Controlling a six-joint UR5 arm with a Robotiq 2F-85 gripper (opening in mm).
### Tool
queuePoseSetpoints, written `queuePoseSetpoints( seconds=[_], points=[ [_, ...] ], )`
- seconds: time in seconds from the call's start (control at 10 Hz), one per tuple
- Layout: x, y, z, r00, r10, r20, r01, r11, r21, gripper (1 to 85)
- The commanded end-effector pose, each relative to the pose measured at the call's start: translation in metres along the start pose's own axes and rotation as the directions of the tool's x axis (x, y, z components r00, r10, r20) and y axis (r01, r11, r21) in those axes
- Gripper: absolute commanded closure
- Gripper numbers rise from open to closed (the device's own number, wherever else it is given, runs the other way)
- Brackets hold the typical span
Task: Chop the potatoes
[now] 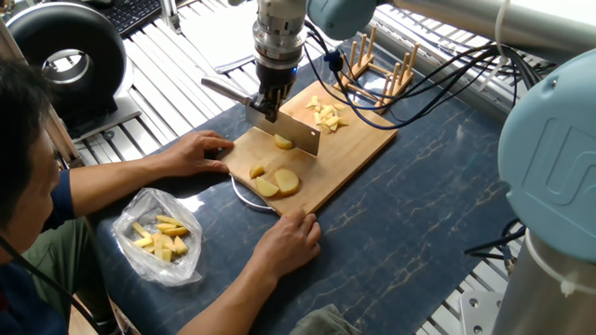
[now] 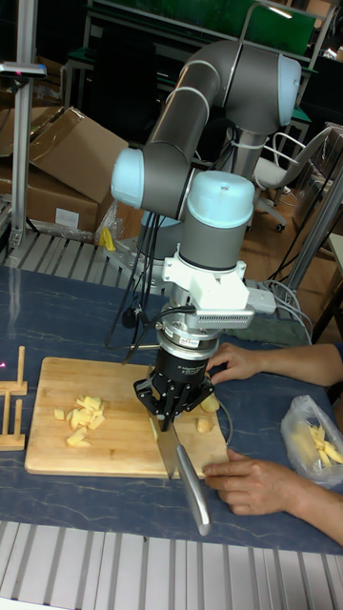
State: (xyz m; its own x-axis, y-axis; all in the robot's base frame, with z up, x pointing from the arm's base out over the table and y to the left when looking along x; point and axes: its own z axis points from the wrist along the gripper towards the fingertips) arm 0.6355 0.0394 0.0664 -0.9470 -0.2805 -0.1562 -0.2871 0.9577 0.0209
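Two larger potato slices lie at the near end of the cutting board (image 1: 358, 149), one smaller piece (image 1: 283, 141) sits right against my blade, and a heap of chopped bits (image 1: 326, 115) rests at the far end. My tool (image 1: 270, 104) is pinched tight on the top of the cleaver's blade, its edge slanting down beside that smaller piece. I judge I am mid-chop, with most pieces already cut. A person's hands (image 1: 288, 242) steady the board at two edges, one hand (image 1: 199, 152) just beside the blade. Next I need a straight lift up from the piece, kept clear of those fingers. A plastic bag (image 1: 158, 234) of yellow sticks lies apart on the desk (image 1: 419, 214).
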Motion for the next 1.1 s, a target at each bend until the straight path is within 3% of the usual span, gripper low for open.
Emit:
queuePoseSetpoints(
  seconds=[0.0, 0.4, 0.7, 1.0],
  points=[
    [0.0, -0.001, -0.012, 1.0, 0.003, -0.017, -0.003, 1.0, -0.006, 84.7],
    [0.0, 0.003, -0.021, 0.999, 0.011, -0.037, -0.011, 1.0, -0.003, 84.7],
    [0.002, 0.022, -0.036, 0.997, 0.056, -0.061, -0.057, 0.998, -0.011, 84.7],
    [0.001, 0.015, -0.028, 0.998, 0.032, -0.048, -0.033, 0.999, -0.004, 84.7]
  ],
)
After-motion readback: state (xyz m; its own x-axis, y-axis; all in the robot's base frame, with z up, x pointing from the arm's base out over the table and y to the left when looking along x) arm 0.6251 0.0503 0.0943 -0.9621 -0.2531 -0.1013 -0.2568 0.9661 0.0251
